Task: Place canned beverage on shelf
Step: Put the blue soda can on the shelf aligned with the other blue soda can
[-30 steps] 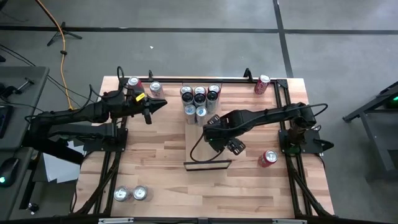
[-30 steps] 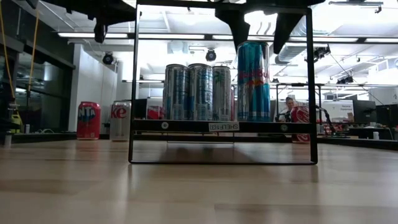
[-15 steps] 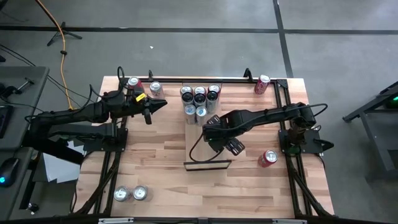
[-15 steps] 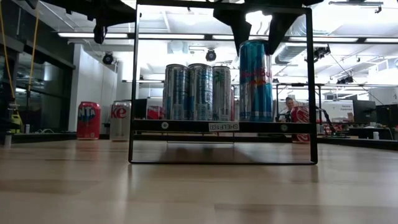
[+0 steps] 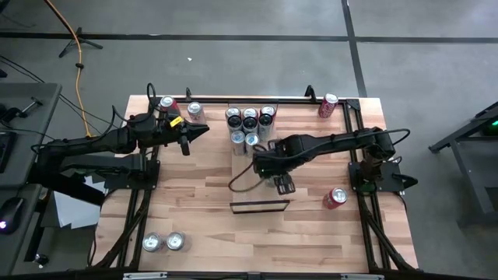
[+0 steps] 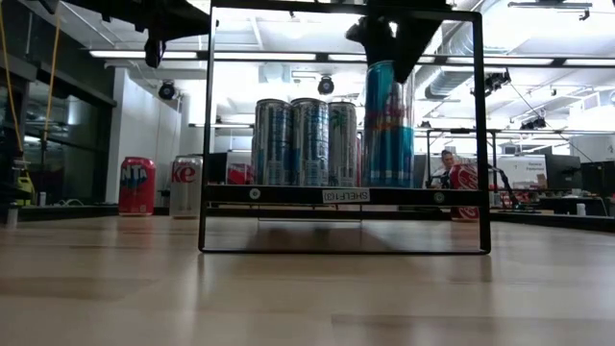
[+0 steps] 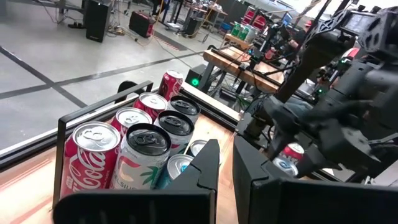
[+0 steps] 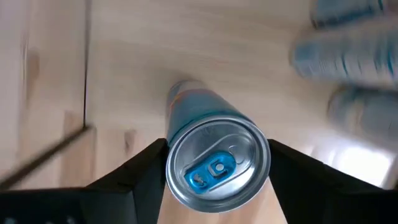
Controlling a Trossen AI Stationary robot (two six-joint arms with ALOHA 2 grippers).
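Note:
A tall blue can point(image 6: 389, 125) stands on the pale shelf point(image 5: 261, 190), nearer than a cluster of several cans point(image 5: 249, 124) at the shelf's far end. My right gripper point(image 6: 389, 38) points down over the blue can and is part open around its top point(image 8: 217, 165); in the high view the gripper point(image 5: 274, 165) hides the can. My left gripper point(image 5: 204, 131) waits shut at the table's left, level and clear of everything, and looks toward the cans point(image 7: 149, 143). My right gripper comes from above, pointing down, with one finger point(image 8: 146, 171) on each side of the can's upper rim point(image 8: 177, 146), so the top is between the two. The can stays close to upright, and its base point(image 6: 389, 183) looks to rest on the shelf board.
One red can and one silver can stand at the far left. One red can point(image 5: 328, 105) is at the far right and another point(image 5: 336, 197) lies near the right arm's base. Two silver-topped cans point(image 5: 163, 242) sit at the near left. Black rails point(image 5: 261, 205) close the shelf's near end.
My right gripper has rolled about the line it points along while staying over the blue can. Its fingers have drawn in from wide apart toward the can's top. The can has stayed on the shelf and shifted only slightly.

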